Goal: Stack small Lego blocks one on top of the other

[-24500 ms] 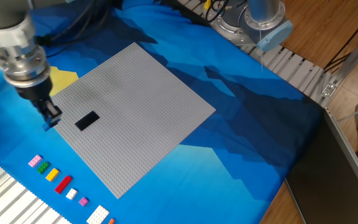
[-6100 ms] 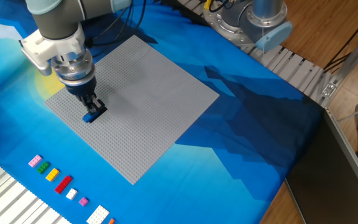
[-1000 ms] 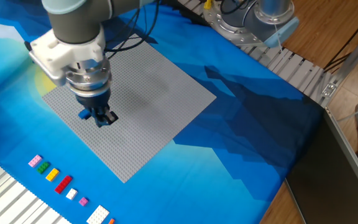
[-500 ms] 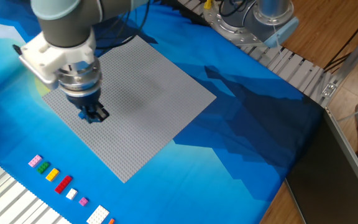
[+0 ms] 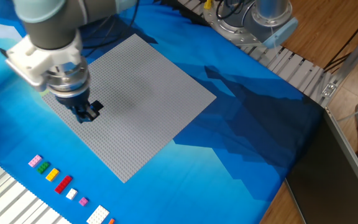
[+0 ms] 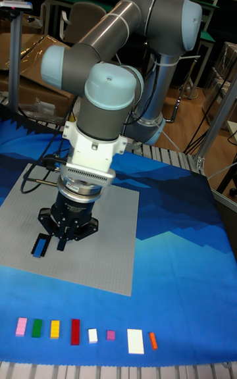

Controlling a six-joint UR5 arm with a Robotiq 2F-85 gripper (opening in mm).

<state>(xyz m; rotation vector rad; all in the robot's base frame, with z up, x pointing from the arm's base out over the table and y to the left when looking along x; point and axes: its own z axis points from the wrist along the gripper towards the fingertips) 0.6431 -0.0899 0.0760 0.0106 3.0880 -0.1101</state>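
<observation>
A small blue Lego block (image 6: 43, 245) sits on top of a flat black Lego block (image 6: 37, 252) near the left edge of the grey baseplate (image 6: 112, 247). My gripper (image 6: 60, 242) hangs just to the right of this stack, pointing down, and is closed with nothing between its fingers. In the fixed view the gripper (image 5: 87, 112) stands over the left part of the baseplate (image 5: 148, 93) and hides the blue block and part of the black one.
A row of several loose coloured bricks (image 5: 55, 177) lies on the blue cloth (image 5: 241, 137) near the front edge, also seen as bricks (image 6: 76, 329) in the tall view. The arm's base (image 5: 260, 18) stands at the back right by a metal rail.
Over the last second my gripper has slid left across the baseplate. The blue block seen beside the fingers earlier is now hidden behind them in the fixed view.
</observation>
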